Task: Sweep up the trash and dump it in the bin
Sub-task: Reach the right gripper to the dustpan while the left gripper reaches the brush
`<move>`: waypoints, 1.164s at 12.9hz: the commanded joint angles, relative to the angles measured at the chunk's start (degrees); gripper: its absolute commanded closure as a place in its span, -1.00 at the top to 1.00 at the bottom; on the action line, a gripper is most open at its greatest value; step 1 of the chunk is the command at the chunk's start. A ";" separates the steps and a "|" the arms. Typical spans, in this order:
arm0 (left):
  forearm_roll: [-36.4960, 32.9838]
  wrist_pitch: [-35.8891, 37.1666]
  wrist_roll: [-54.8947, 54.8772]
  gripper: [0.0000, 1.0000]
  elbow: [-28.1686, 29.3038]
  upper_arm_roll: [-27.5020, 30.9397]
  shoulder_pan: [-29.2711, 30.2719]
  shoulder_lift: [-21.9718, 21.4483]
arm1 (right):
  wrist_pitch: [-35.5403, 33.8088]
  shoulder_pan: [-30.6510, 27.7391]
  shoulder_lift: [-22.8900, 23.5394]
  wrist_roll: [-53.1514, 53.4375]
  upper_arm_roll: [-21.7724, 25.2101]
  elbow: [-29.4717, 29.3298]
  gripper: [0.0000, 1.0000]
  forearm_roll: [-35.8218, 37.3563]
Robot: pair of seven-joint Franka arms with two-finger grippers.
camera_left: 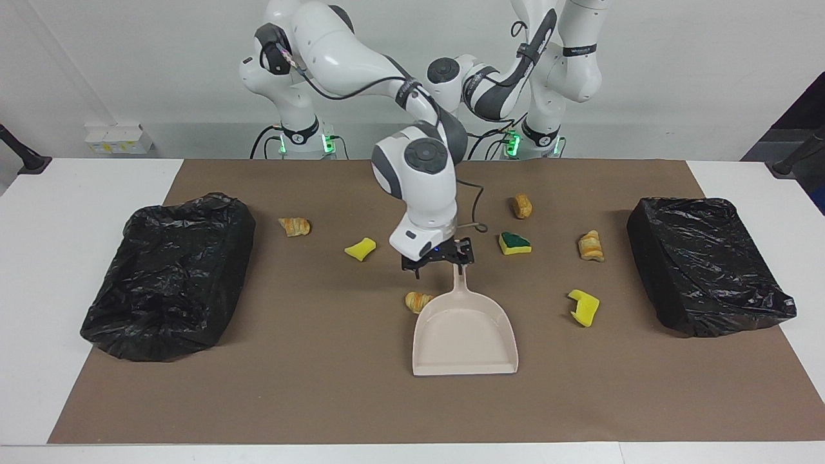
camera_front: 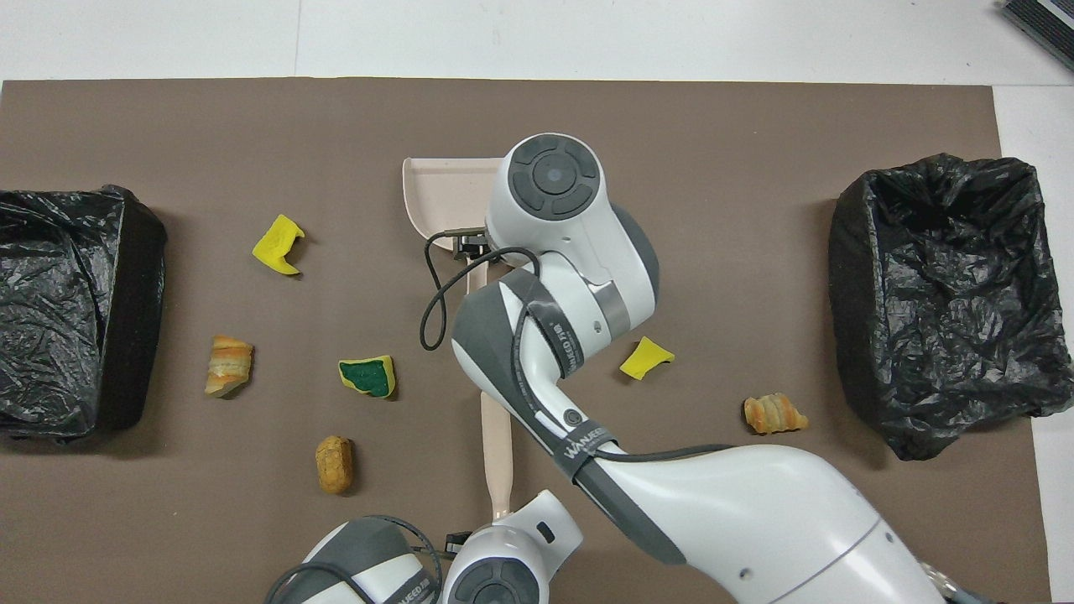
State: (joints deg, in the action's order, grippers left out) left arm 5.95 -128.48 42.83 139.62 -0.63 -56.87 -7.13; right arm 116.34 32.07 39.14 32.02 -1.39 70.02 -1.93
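**Right claw at the dustpan handle, left claw at the brush**

Right claw [camera_left: 440, 263] hangs released, fingers spread, low over the handle end of the dustpan [camera_left: 464, 332]. I see the left claw [camera_front: 500, 522] at the robot end of the brush [camera_front: 495, 445]; its state I cannot tell. Trash [camera_left: 583, 307] lies scattered on the brown mat [camera_left: 322, 386] covering the tabletop. One pastry [camera_left: 419, 301] touches the dustpan's corner, just under the right claw. A yellow sponge chunk [camera_left: 359, 249] and a green-faced chunk [camera_left: 514, 243] flank that claw.
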 commanded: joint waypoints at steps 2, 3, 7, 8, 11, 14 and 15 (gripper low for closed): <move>1.00 1.47 -0.02 -1.00 0.75 1.15 -0.70 -1.13 | 0.56 2.55 3.49 4.09 0.25 -3.23 0.92 2.72; 0.99 3.05 -0.11 -1.00 0.05 1.33 -0.35 -1.57 | 0.12 2.73 3.40 4.45 0.16 -3.14 0.64 3.16; -4.89 13.85 -0.55 -1.00 -2.42 1.59 3.60 -5.77 | -0.06 3.08 2.61 4.46 0.08 -2.61 -0.06 3.86; -4.98 16.31 -2.38 -1.00 -2.33 1.51 6.39 -7.79 | -0.15 3.17 2.44 4.46 0.08 -2.09 -0.06 3.78; -5.16 21.06 -5.65 -1.00 -2.33 1.59 14.30 -12.55 | -0.23 4.04 2.26 4.72 -0.01 -1.03 -0.05 3.16; -10.76 24.94 -5.47 -1.00 -2.42 1.59 20.03 -13.70 | 0.55 3.96 2.08 4.72 -0.19 -0.15 -0.06 2.46; -12.17 25.56 -5.30 -1.00 -2.42 1.59 22.74 -13.70 | 0.64 3.87 1.65 4.72 -0.19 0.46 -0.07 2.46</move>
State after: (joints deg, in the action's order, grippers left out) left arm -3.64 -104.61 37.27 136.67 1.54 -37.44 -20.00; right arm 116.72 36.21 41.83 35.36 -1.44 68.74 0.71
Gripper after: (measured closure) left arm 0.731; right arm 0.524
